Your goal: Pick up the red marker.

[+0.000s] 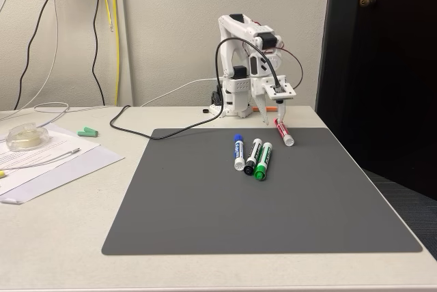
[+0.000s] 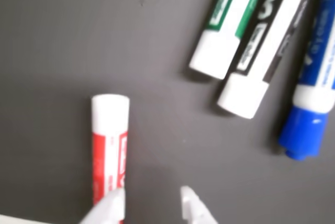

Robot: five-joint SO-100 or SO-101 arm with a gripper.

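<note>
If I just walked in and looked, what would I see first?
Probably the white robot arm at the back of the table, its gripper reaching down over the red marker at the far edge of the gray mat. Then three more markers, blue, black and green, lying side by side mid-mat.

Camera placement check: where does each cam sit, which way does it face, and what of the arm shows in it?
Fixed view: stands at the table's near edge, facing the white arm at the far side across the grey mat; whole arm and tool show.
Wrist view: rides on the arm, looking down at the mat; the tool's white fingertips enter from the bottom edge.
Shared: the red-labelled white marker, plus the green, black and blue markers.
</note>
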